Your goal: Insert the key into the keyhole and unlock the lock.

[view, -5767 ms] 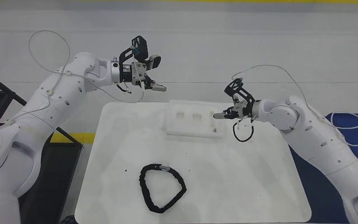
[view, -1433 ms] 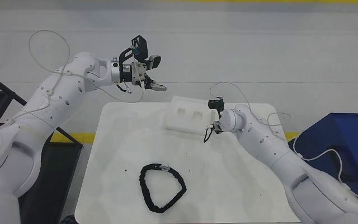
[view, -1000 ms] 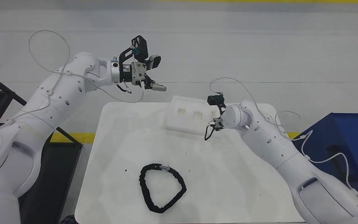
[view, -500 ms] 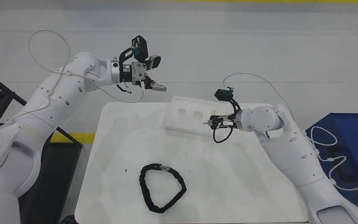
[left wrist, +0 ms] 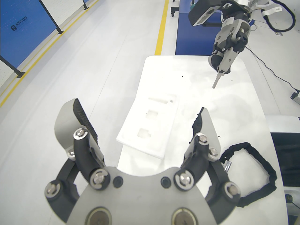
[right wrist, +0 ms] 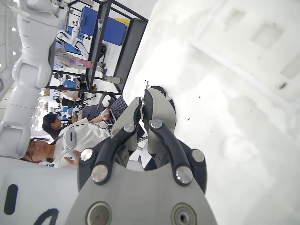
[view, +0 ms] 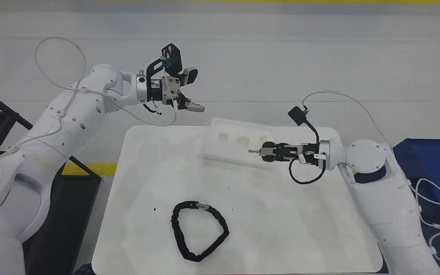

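Right gripper (view: 263,150): is pinching a small silver metal key (view: 253,149) by its head, with the blade sticking out past the fingertips. It is hanging above the far half of the white table (view: 309,227), at the right end of a white foam tray with three recesses (view: 227,158).
Left gripper (view: 192,106): is hovering with its fingers spread wide and nothing between them, past the table's far-left corner.
Lock: the black fabric-sleeved chain lock (view: 199,230) is lying in a loop on the near half of the table, left of centre. Its silver cylinder (view: 199,205) is sitting on the loop's far side, well apart from the key.
Risk, grip: the fingers are gripping only the key's thin head, so the key is likely to be twisting or slipping once the blade is meeting resistance.
Risk, loose lock: nothing is bracing the chain, so a push from the key is probably going to be sliding the cylinder away instead of entering it.
Risk, aim: the keyhole is too small to make out, so blade and slot may be meeting misaligned and jamming.
Risk, tray: an arm travelling low past the light foam could be knocking it.
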### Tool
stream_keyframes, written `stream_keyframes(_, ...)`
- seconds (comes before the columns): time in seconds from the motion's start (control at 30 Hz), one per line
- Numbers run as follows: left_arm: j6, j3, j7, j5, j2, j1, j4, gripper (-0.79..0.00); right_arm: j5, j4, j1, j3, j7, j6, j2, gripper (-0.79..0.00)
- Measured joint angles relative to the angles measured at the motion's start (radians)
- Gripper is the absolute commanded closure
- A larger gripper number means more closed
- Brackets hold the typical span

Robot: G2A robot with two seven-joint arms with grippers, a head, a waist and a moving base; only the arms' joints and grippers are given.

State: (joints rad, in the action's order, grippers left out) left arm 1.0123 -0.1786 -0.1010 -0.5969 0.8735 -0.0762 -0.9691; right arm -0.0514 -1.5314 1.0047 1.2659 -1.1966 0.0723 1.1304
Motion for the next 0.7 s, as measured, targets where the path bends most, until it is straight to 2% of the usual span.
stream_keyframes(0.17, 0.0, 0.0, 0.0, 0.0, 0.0, 0.0, 0.0, -0.785, -0.073, 0.059, 0.017, 0.054, 0.006, -0.011, -0.01, 0.0)
stream_keyframes(0.43, 0.0, 0.0, 0.0, 0.0, 0.0, 0.0, 0.0, -0.785, -0.141, 0.07, 0.07, 0.145, 0.04, -0.031, -0.028, 0.0)
stream_keyframes(0.7, 0.0, 0.0, 0.0, 0.0, 0.0, 0.0, 0.0, -0.785, -0.15, 0.068, 0.074, 0.153, 0.037, -0.025, -0.03, 0.0)
